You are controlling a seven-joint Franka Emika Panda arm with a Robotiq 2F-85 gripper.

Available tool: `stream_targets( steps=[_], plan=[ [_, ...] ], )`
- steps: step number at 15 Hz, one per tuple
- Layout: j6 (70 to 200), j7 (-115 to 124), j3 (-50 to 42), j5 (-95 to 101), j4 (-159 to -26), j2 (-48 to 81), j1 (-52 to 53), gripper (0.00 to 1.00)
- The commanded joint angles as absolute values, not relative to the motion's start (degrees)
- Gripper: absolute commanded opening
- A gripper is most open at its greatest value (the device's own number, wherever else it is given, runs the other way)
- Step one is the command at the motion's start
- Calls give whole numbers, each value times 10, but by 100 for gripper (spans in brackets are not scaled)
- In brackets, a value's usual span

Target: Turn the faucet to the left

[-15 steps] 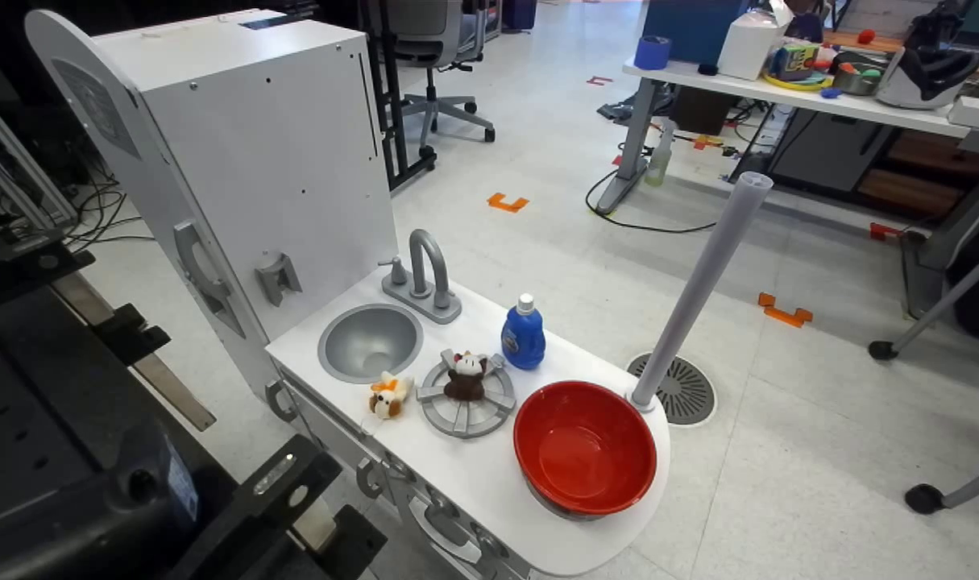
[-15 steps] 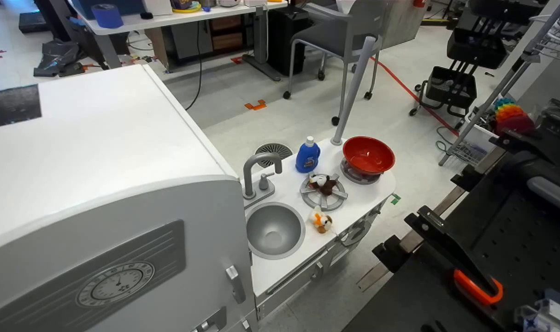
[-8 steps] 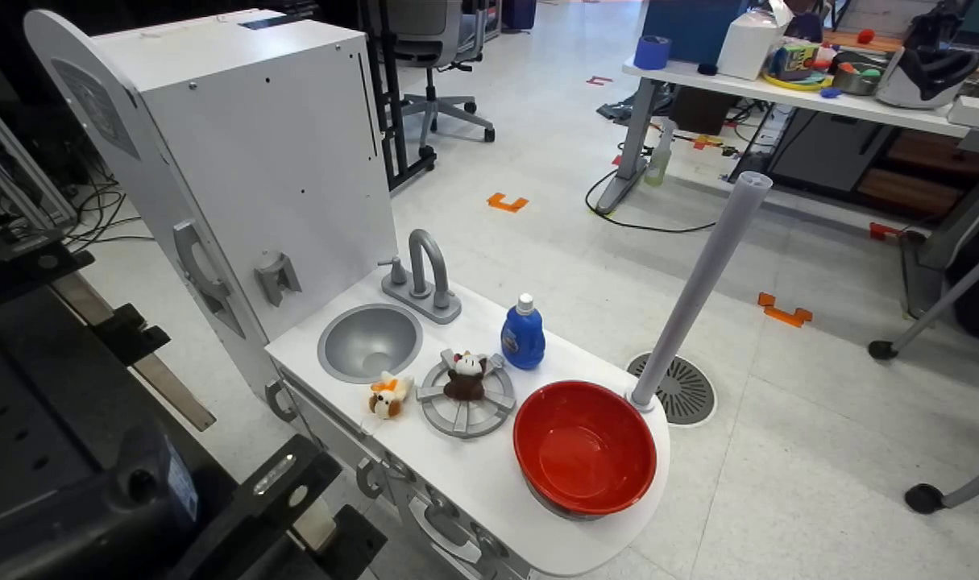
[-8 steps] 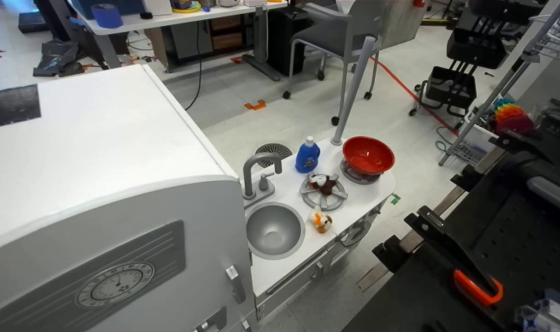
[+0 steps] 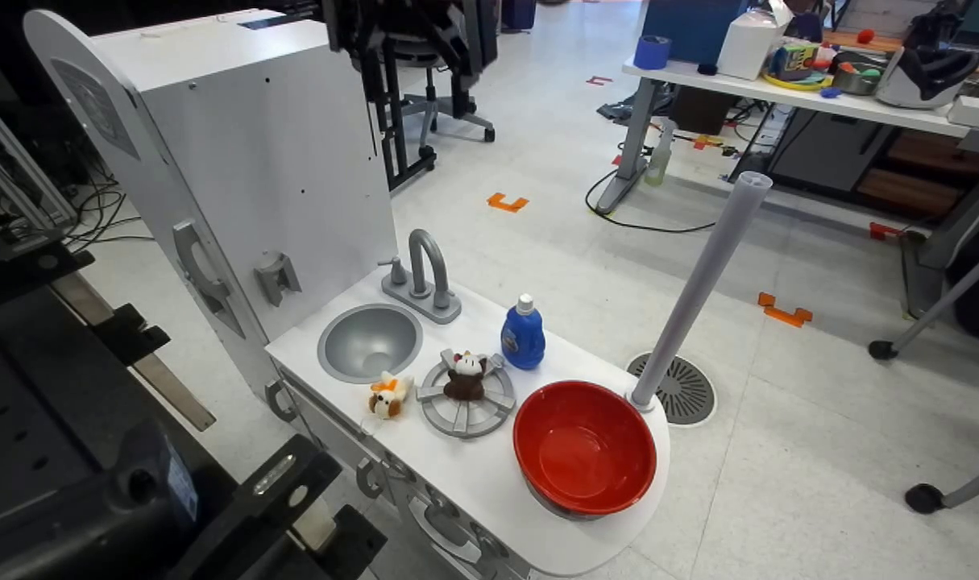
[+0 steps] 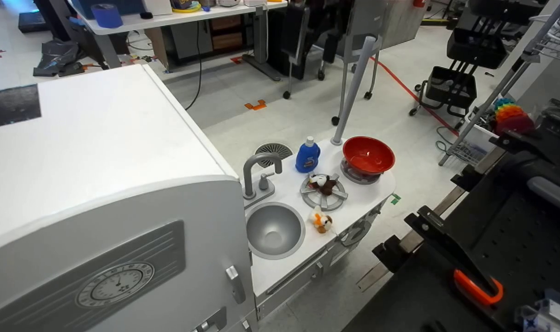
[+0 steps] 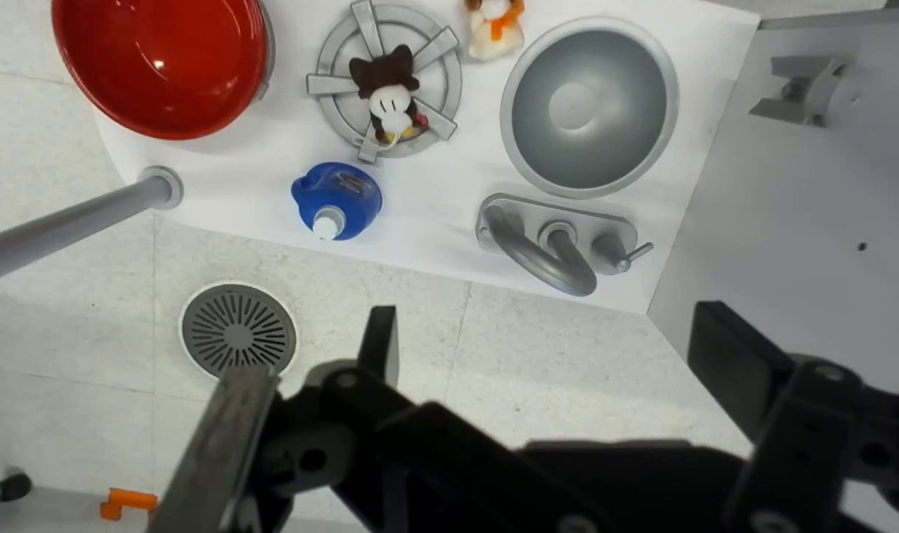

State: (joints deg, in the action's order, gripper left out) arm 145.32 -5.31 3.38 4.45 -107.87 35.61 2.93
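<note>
The silver-grey faucet [image 5: 417,266] stands upright on the white toy kitchen counter, behind the sink basin. It also shows in an exterior view [image 6: 248,177] and in the wrist view [image 7: 530,255]. Its arched spout points toward the blue bottle side rather than over the basin. A small lever handle [image 7: 612,253] sits beside the spout on the same base. My gripper [image 7: 549,326] is open and empty, its black fingers wide apart. It hangs high above the counter, apart from the faucet, at the top edge in both exterior views [image 5: 415,90] [image 6: 313,55].
A tall white cabinet [image 5: 296,161] stands right beside the faucet. A blue bottle [image 5: 524,338], a burner with a plush toy [image 5: 466,379], a plush dog [image 5: 387,399], a red bowl [image 5: 586,451] and a grey upright pole [image 5: 698,290] stand along the counter. The sink [image 5: 323,350] is nearby.
My gripper has come into both exterior views at the top edge, where it did not show before. The faucet and the counter things have not moved.
</note>
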Motion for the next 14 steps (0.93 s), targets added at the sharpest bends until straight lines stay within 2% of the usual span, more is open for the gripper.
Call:
stream_targets(
  steps=[1,6,14],
  plan=[
    [1460,-95,50,26,-938,498,6,100],
    [1465,-157,47,56,-840,614,0,100],
    [1474,-287,56,105,-767,722,-2,100]
  ],
)
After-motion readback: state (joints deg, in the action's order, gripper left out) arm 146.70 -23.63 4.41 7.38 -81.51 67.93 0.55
